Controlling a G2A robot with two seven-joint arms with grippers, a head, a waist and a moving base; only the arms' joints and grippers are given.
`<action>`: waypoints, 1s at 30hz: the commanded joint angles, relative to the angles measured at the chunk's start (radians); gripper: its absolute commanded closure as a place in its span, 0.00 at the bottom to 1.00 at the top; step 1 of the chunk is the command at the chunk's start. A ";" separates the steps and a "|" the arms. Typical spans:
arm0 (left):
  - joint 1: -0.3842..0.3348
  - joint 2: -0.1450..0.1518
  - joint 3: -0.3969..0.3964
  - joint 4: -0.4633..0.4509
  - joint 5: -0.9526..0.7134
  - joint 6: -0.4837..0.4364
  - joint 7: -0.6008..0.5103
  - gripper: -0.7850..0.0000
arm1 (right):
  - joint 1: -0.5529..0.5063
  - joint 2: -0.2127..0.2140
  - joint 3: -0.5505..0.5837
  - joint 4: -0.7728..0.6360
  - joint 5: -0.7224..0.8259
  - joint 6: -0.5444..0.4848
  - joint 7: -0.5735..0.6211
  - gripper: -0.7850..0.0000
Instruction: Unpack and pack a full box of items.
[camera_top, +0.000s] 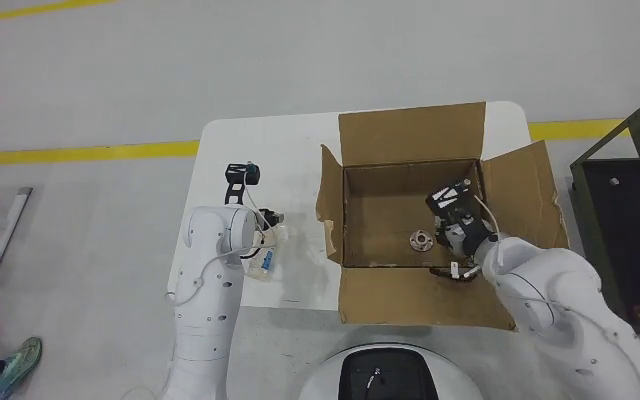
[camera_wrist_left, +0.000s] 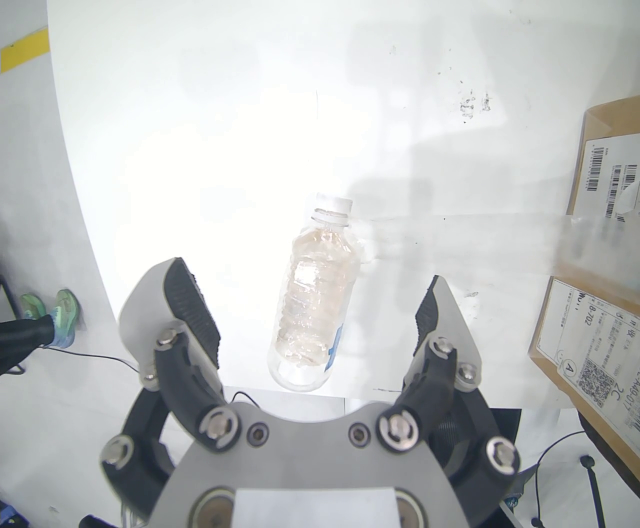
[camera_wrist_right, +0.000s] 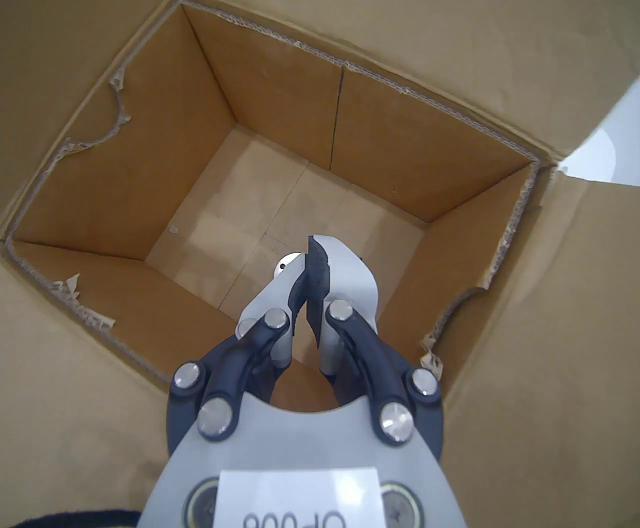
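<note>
Unpacking looks nearly done: the box (camera_top: 400, 175), right on the table (camera_top: 280, 150), shows one small metal part (camera_top: 421, 238) on its floor. The right gripper (camera_wrist_right: 306, 257) is pinched shut above and short of it, not gripping it. The left gripper (camera_wrist_left: 310, 287), wide open and empty, hangs over the bottle (camera_wrist_left: 310, 325) lying left of the box; repacking remains

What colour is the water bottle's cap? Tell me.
The cap is white; the left wrist view shows it best.

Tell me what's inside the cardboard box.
The shut right gripper and a small round metal part on the floor beyond its fingertips. The gripper covers the box floor beneath it, hiding anything there.
</note>
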 joint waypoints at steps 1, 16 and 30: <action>0.000 0.000 0.000 0.000 0.000 0.000 0.000 0.00 | 0.090 -0.008 -0.051 0.073 -0.020 0.027 0.075 1.00; 0.000 0.000 0.000 0.000 0.000 0.000 0.000 0.00 | 0.257 -0.040 -0.174 0.294 0.015 0.066 0.234 0.04; 0.000 0.000 0.000 0.000 0.000 0.000 0.000 0.00 | 0.250 -0.039 -0.173 0.287 0.002 0.059 0.216 0.00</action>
